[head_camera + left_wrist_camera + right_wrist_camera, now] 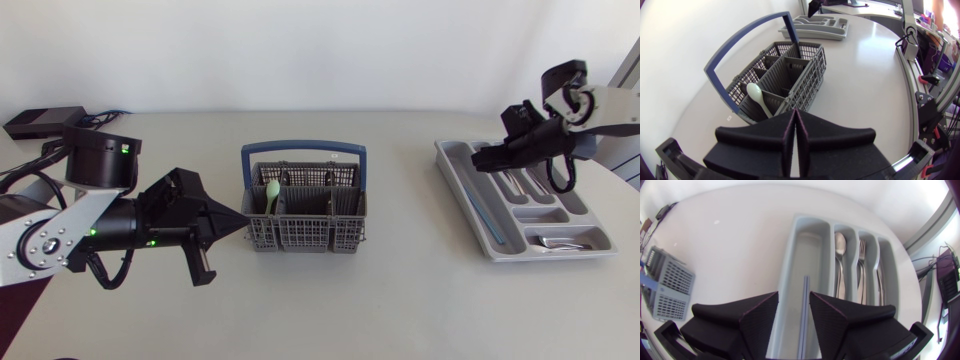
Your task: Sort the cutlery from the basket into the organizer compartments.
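The grey cutlery basket (305, 212) with a blue handle stands mid-table; a pale green spoon (272, 191) stands in its left compartment. My left gripper (238, 222) is shut and empty, its tips just left of the basket; the left wrist view has the gripper (794, 116) short of the basket (785, 70) and spoon (756, 93). My right gripper (486, 156) hovers over the far end of the grey organizer (503, 252). In the right wrist view it (793, 297) is open over the long compartment, where a pair of slim blue-grey chopsticks (805, 315) lies between the fingers, apart from them.
The organizer (812, 218) holds spoons (840, 245) and forks (862, 250) in its narrow compartments, and a fork (555, 241) lies in the cross compartment. A black box (40, 121) with cables sits at the table's far left corner.
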Robot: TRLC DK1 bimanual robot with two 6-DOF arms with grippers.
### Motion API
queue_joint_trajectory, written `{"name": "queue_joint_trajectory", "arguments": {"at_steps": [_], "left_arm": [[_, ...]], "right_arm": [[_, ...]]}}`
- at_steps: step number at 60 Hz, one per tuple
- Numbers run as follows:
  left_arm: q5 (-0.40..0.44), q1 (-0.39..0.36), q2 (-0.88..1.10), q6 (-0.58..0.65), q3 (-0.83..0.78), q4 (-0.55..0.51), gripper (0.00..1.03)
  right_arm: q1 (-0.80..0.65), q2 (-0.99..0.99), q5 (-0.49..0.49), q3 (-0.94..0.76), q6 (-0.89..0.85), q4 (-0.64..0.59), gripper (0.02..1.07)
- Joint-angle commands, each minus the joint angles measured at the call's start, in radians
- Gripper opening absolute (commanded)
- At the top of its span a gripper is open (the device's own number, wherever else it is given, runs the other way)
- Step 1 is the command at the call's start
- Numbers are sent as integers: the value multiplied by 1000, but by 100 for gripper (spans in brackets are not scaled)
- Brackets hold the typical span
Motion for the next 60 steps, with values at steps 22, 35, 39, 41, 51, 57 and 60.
{"name": "queue_joint_trajectory", "arguments": {"at_steps": [22, 35, 39, 41, 51, 57, 60], "left_arm": [[0, 72, 72, -23, -45, 100, 3], [11, 121, 106, -18, -49, 144, 3], [17, 132, 116, -17, -51, 157, 3], [20, 135, 123, -18, -52, 166, 3], [33, 147, 159, -21, -49, 193, 3], [36, 145, 192, -23, -38, 210, 3], [36, 144, 205, -26, -34, 218, 3]], "right_arm": [[451, -477, -53, -177, 165, -71, 57], [685, -437, 19, -178, 251, 0, 57], [726, -416, 37, -178, 278, 24, 57], [755, -405, 50, -183, 294, 44, 57], [832, -345, 79, -197, 303, 129, 57], [867, -310, 79, -197, 323, 164, 57], [881, -296, 79, -200, 330, 186, 57]]}}
